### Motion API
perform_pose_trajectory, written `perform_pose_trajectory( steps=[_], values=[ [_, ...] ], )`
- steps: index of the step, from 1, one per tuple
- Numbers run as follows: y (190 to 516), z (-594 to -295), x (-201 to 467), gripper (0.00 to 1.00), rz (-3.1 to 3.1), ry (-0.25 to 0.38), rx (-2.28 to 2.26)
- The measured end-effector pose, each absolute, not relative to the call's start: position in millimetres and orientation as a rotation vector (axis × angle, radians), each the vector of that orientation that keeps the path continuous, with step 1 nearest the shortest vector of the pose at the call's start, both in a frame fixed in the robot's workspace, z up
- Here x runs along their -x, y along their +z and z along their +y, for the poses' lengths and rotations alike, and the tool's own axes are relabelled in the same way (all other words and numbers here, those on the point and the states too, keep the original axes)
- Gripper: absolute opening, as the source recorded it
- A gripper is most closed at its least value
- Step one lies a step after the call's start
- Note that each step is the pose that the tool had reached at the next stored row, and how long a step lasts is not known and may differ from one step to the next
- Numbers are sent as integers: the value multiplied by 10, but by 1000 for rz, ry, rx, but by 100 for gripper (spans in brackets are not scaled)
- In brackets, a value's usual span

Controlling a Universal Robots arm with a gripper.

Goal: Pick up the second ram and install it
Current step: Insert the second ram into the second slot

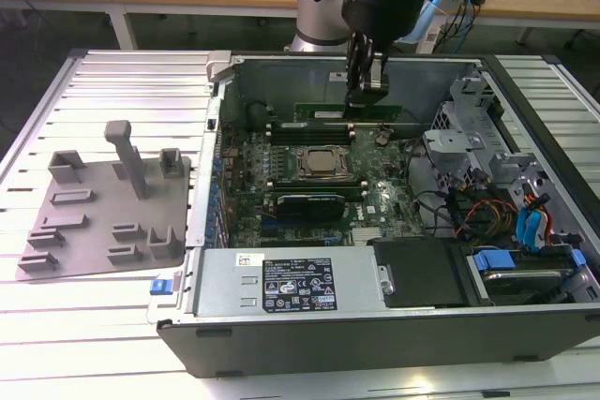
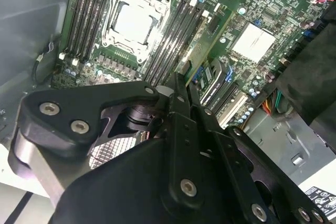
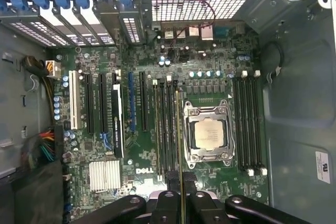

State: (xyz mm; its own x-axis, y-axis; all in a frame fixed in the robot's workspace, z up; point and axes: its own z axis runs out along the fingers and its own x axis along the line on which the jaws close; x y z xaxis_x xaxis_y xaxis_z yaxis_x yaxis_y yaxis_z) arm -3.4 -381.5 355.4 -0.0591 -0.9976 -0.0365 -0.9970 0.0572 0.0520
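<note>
On the exterior view's left, a grey plastic tray (image 1: 94,222) with little bumps and a post lies on the white table (image 1: 112,81). Just beside it stands the open computer case (image 1: 375,344), lying on its side so the inside shows.

In the middle of the case is the green main board (image 1: 375,199). A square silver chip (image 1: 323,161) sits on it in a metal frame. Nearer the camera is a black card (image 1: 305,203), and then a grey box (image 1: 234,278) with a black sticker.

The gripper (image 1: 366,91) hangs down over the middle part of the board. Its jaws are closed on the second ram (image 1: 319,111), the long thin green stick. The stick is level and runs along the near side of the silver chip.

In the first wrist view, the gripper (image 3: 181,182) pinches the stick (image 3: 179,129) on both flat sides. The stick lines up with the long black slots (image 3: 168,124) just beside the chip frame (image 3: 208,135). I cannot tell if it touches a slot.

On the exterior view's right are blue cables (image 1: 530,227) and metal boxes.
</note>
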Motion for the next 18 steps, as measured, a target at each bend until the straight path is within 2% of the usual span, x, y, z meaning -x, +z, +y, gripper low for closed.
perform_pose_trajectory(
  steps=[18],
  values=[
    [3304, -3815, 34, 11, -2277, -98, -2148]
  ],
)
